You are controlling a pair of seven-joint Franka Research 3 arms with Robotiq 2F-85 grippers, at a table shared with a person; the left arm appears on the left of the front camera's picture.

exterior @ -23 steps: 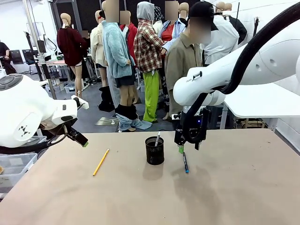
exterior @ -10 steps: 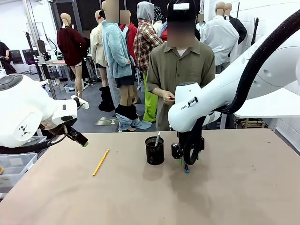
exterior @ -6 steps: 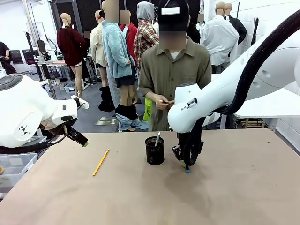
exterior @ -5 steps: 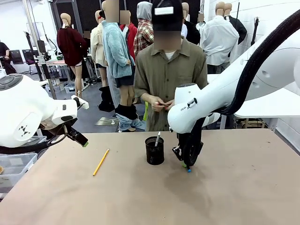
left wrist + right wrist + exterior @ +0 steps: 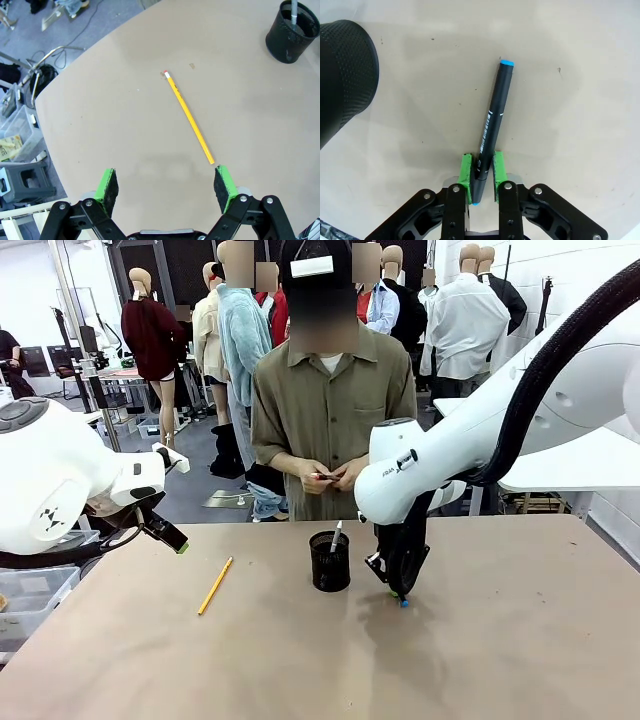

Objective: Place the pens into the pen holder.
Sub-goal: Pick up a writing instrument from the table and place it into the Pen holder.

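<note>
Desk (image 5: 500, 660): holder (image 5: 330, 562) at centre, whitish pen (image 5: 336, 534) standing inside. Right wrist view resolves what the front view masks: right hand (image 5: 480, 172) clamps the blue-tipped pen (image 5: 493, 122), holder at 10 o'clock. Left hand (image 5: 166, 182) open; pencil (image 5: 189, 116) at 12 o'clock.

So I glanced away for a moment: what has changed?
The right gripper came down and closed on the blue-tipped pen beside the pen holder; the person shifted toward picture left. The pencil, the white pen in the holder and the open left gripper stayed put.
</note>
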